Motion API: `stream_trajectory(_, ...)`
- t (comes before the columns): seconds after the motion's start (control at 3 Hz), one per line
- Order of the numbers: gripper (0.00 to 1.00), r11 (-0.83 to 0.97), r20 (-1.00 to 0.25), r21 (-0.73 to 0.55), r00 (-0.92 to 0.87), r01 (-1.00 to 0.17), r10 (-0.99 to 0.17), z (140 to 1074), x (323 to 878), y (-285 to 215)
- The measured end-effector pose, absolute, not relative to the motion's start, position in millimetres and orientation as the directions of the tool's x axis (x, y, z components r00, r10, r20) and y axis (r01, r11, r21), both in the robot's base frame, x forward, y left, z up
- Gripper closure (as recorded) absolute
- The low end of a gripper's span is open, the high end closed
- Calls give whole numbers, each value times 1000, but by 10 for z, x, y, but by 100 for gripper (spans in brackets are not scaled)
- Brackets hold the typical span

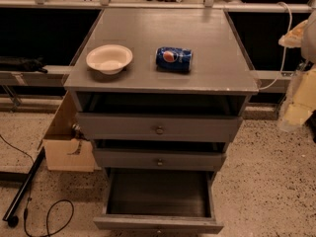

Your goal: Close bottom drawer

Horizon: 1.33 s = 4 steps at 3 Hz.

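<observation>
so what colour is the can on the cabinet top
Blue metal can, red-white logo, camera view; pale gripper hangs at right edge.

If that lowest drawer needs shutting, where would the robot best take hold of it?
The bottom drawer stands pulled far out, its flat front facing the camera. The best contact is probably the middle of that front, coming from the front and pushing straight in, so it slides without twisting. The gripper hangs to the right of the cabinet, apart from the drawer.

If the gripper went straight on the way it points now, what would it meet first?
The gripper, right of the cabinet, seems to point down: probably the speckled floor, not the bottom drawer. Depth unclear.
</observation>
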<state>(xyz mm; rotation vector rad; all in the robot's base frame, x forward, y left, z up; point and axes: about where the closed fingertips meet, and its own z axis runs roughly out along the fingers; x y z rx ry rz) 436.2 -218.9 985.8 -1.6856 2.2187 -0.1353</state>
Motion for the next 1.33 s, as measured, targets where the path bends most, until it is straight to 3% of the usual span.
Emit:
stream_trajectory(0.67,0,416,-333,-227,-331,-881,-883,9476,4263,-2371)
stream_trajectory(1.33,0,437,-341,-105,-380,-894,-860,8624,4602,-2330)
